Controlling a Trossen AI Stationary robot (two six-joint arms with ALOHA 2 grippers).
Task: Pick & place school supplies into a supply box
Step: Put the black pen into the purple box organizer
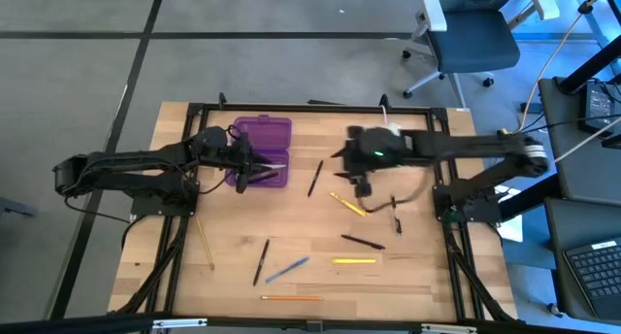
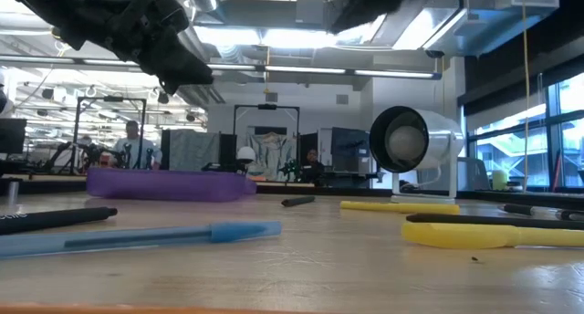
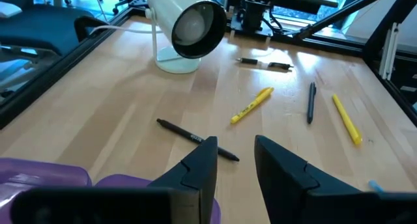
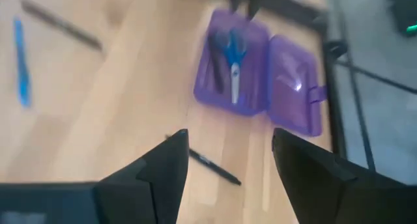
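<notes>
1. The purple box (image 1: 262, 150) lies open on the wooden surface (image 1: 310, 266), toward its far left part; blue-handled scissors (image 4: 231, 58) lie inside it.
2. The left end effector (image 1: 254, 169) hovers over the box's right half, its fingers (image 3: 199, 168) slightly spread and holding nothing.
3. The right end effector (image 1: 357, 164) hangs well to the right of the box, fingers (image 4: 163, 168) spread wide and empty.
4. A black pen (image 1: 315, 177) lies just right of the box, between the two end effectors.
5. Farther from the box, toward the near edge, lie a yellow pen (image 1: 346, 204), a second black pen (image 1: 363, 241), a yellow marker (image 1: 354, 261), a blue pen (image 1: 288, 269), a dark pen (image 1: 261, 260) and an orange pencil (image 1: 291, 298).
6. A white cylinder on a stand (image 3: 186, 25) stands at the far edge, right of the box.
</notes>
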